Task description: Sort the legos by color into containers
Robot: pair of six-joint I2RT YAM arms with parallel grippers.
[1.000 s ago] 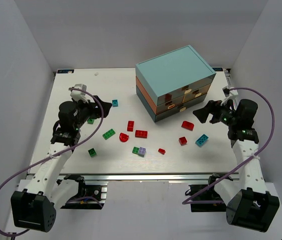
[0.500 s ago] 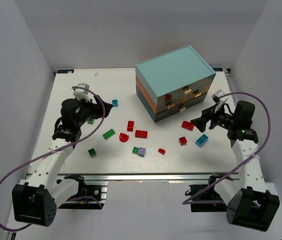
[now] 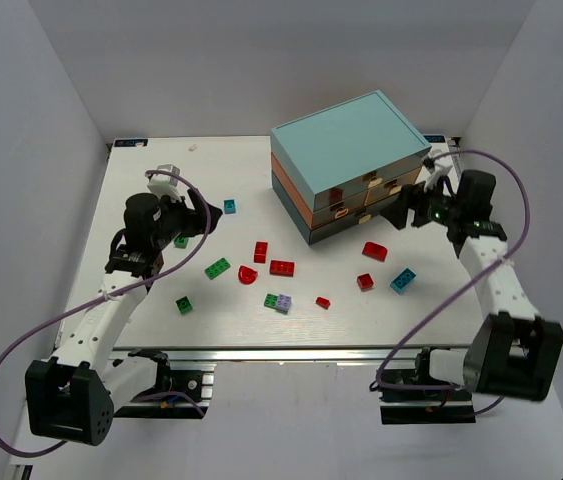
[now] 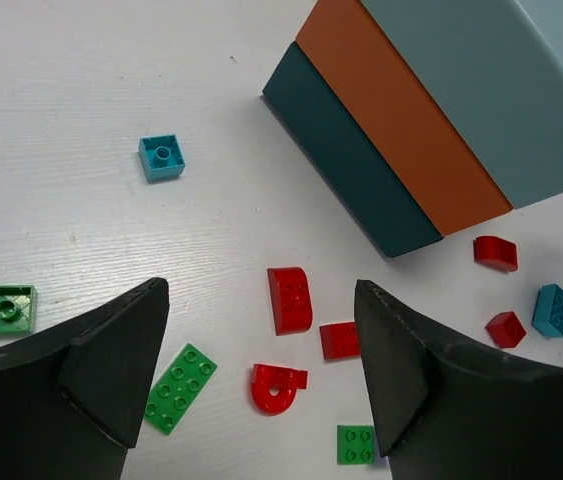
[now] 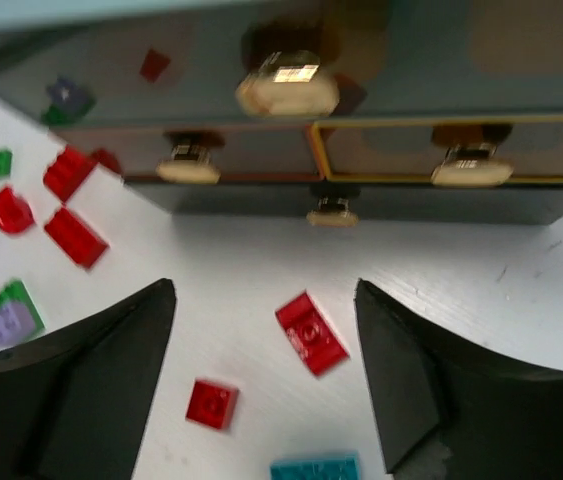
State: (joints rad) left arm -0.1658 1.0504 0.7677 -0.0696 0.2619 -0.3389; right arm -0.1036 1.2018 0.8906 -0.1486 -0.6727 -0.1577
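I am seeing the chest (image 3: 351, 160), drawers (image 5: 391, 150) shut, just ahead of the right gripper (image 5: 261, 300), jaws apart, empty. The left gripper (image 4: 261, 295), also apart, is hovering above scattered legos (image 4: 289, 300). I am fearing a slip off a tiny handle (image 5: 333, 212), shoving the chest.

A: Your right wrist picture was smeared all over. You saw the chest (image 5: 561, 100) cut off by the top edge and its handles (image 5: 287, 88) only as soft pale blobs.
B: A teal brick (image 5: 313, 468) was also sliced by that picture's bottom edge.
A: From above, you couldn't tell whether the right gripper (image 3: 406, 215) touched the chest, because its dark tips merged with the lowest drawer (image 3: 356, 225).
B: There the left gripper (image 3: 199, 215) partly covered a green brick (image 3: 180, 241).
A: Your left wrist picture clipped the chest at the top and right, with its drawer fronts turned away
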